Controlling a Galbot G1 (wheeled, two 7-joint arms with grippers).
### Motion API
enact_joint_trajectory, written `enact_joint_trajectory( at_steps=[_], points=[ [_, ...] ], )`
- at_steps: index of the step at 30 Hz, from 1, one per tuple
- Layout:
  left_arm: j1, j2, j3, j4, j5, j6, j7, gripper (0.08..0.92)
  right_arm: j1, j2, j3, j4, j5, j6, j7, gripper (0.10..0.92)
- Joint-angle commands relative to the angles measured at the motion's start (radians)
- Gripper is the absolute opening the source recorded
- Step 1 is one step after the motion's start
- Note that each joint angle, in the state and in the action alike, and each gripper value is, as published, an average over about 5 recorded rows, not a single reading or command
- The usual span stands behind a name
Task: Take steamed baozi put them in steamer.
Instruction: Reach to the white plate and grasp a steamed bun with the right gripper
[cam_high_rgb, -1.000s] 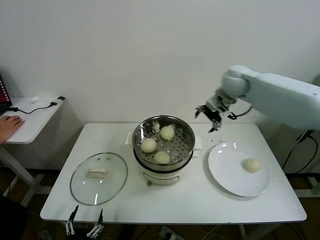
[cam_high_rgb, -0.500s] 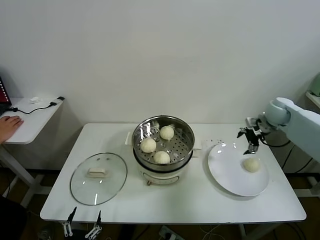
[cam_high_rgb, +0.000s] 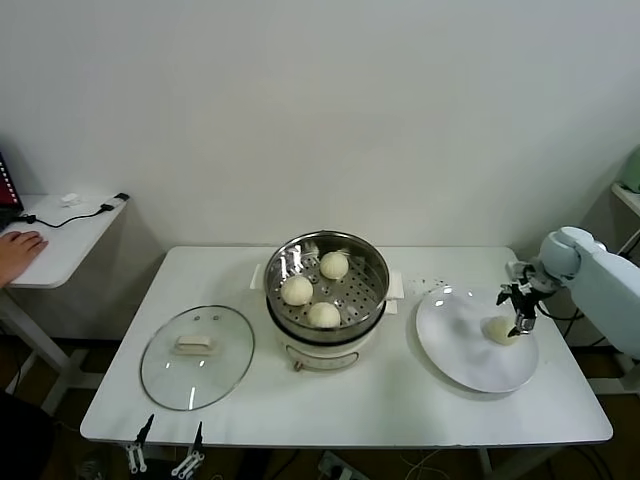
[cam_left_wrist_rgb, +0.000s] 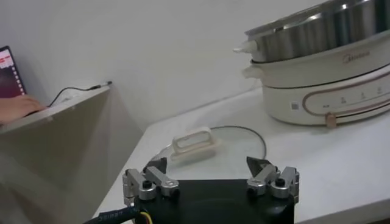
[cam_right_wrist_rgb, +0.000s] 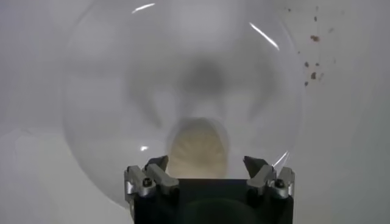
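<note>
The steel steamer (cam_high_rgb: 327, 236) stands mid-table on its white cooker base, and three steamed baozi (cam_high_rgb: 323, 314) lie inside it. One more baozi (cam_high_rgb: 498, 331) rests on the white plate (cam_high_rgb: 460, 345) at the right. My right gripper (cam_high_rgb: 520, 306) hangs open just over this bun. In the right wrist view the baozi (cam_right_wrist_rgb: 198, 149) sits between the spread fingertips of that gripper (cam_right_wrist_rgb: 207, 164), ungripped. My left gripper (cam_high_rgb: 168, 450) waits open at the table's front left edge, and the left wrist view shows this gripper (cam_left_wrist_rgb: 210, 167) empty.
A round glass lid (cam_high_rgb: 197, 356) with a white handle lies flat left of the steamer. The same lid (cam_left_wrist_rgb: 207, 143) lies just beyond my left gripper. A side table (cam_high_rgb: 60, 235) with a cable and a person's hand stands far left.
My right arm swung from beside the steamer rightward and down to the plate, ending just over the lone bun. The left arm stayed still.
</note>
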Motion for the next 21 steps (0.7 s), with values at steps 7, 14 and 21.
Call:
enact_joint_trajectory(
  at_steps=[7,14,21],
  points=[
    [0.000,0.000,0.002,0.004,0.007,0.000,-0.002,0.823,-0.069,0.077,0.105,-0.155,-0.118,0.046,-0.020,0.823],
    [-0.001,0.000,0.004,0.004,0.011,0.000,-0.002,0.823,-0.066,0.100,0.145,-0.188,-0.125,0.055,-0.011,0.793],
    [0.001,0.001,0.003,0.002,0.012,-0.002,-0.003,0.823,-0.051,0.105,0.152,-0.200,-0.117,0.055,-0.013,0.653]
  ],
)
